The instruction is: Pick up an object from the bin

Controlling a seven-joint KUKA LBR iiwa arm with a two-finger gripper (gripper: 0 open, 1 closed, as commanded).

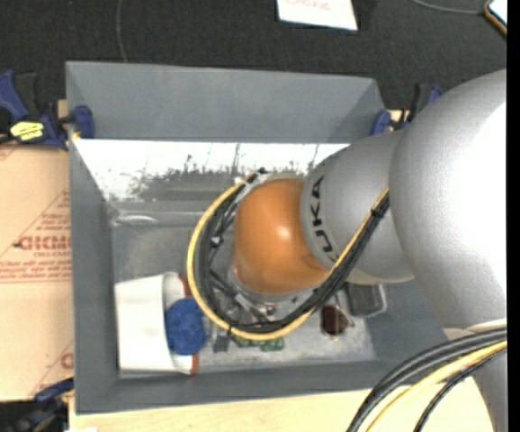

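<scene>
**A:** Entry for this step. Where is the arm recorded?

**B:** The silver KUKA arm [440, 196] is seen entering from the right and bent down into the grey metal bin [89, 268]. Its orange dome-shaped wrist cover [273, 237] is placed over the middle of the floor, and a loop of yellow and black cables [197, 273] is wrapped round it.

**A:** And the gripper?

**B:** The gripper [242, 322] is noted low in the bin, near the front wall, mostly masked by the wrist cover. Whether it is released or clenched cannot be told, nor whether anything is grasped.

**A:** Which items are logged nearest to it?

**B:** A blue fuzzy rounded lump [185, 324] is found just beside it on its left in the view. The lump is lying against the right edge of a white flat rectangular box [138, 327] in the front-left corner. A thin green and yellow strip [264, 343] is seen just below the gripper, towards the front wall. Contact with either cannot be confirmed.

**A:** Anything on the other side?

**B:** A small dark red-brown object [334, 319] is recorded near the gripper on its right. A grey flat rectangular piece [366, 300] is lying just beyond that, partly covered by the arm.
</scene>
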